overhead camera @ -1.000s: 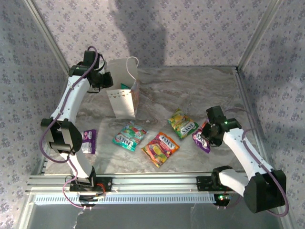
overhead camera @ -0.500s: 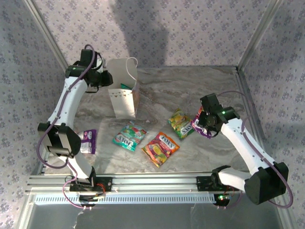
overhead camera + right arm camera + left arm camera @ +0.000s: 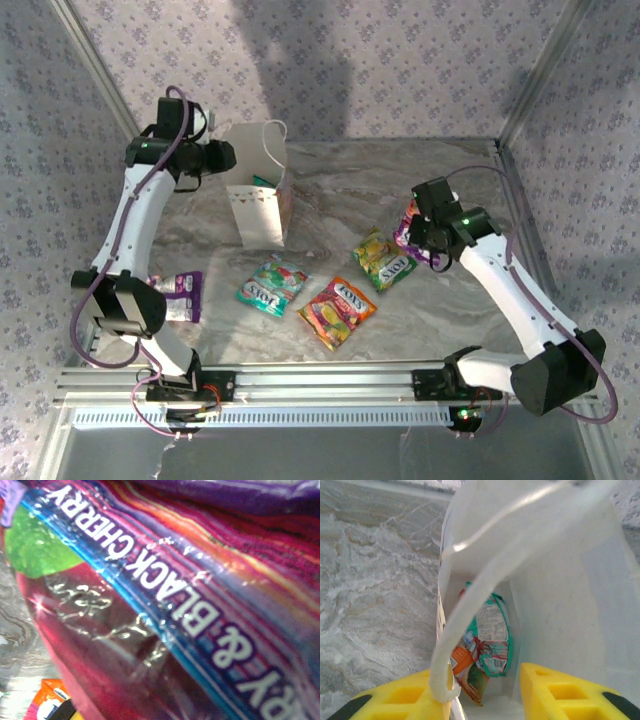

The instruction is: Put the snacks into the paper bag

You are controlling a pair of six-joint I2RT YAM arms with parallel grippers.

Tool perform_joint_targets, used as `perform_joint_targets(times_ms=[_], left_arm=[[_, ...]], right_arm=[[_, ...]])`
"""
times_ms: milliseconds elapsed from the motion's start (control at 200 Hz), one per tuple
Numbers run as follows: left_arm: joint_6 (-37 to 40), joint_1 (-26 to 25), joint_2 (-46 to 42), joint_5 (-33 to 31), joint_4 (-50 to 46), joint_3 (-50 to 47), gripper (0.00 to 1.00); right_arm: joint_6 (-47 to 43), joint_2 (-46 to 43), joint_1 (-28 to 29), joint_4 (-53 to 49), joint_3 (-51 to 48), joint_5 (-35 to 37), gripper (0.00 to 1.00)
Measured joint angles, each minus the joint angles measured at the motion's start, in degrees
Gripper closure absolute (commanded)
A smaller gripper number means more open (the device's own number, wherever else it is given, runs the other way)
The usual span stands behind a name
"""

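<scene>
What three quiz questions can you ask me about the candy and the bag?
1. True or false: the right tool holds a purple packet above the table.
2. How many candy packets lie on the table? A: two. B: four. C: six.
3. Fill in: in the left wrist view, a teal packet sits inside the ____.

Key: 1. True. 2. B. 3. paper bag.
</scene>
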Motion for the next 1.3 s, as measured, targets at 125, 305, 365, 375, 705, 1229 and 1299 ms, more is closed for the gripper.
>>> perform_joint_targets(times_ms=[125,305,365,375,705,1229,1299], left_arm=[[0.17,0.90,0.00,0.02,0.20,3.52,0.58],[0.20,1.92,0.87,0.24,0.15,9.01,0.58],[0.17,2.05,1.55,0.63,0.09,10.64,0.58],[0.17,2.08,1.73,0.66,0.09,10.93,0.58],[1.33,2.10,6.93,2.21,-2.03,15.23,0.50],[7.21,2.10,9.29,-1.33,-7.85,22.34,0.45],[8.04,2.10,9.35,-1.53,-8.26,23.10,0.44]], right_arm=[[-0.85,1.05,1.22,0.20,2.75,0.44,0.94],[-2.80,3.30,3.78,0.22,6.80,1.57,0.94],[-3.61,4.02,4.55,0.17,8.46,1.88,0.94],[-3.65,4.11,4.63,0.17,8.66,1.90,0.94],[-7.69,8.81,6.62,1.25,19.80,2.75,0.95],[-13.64,17.16,12.68,4.11,35.34,3.08,0.95],[-14.08,17.86,13.33,4.09,36.59,3.21,0.95]])
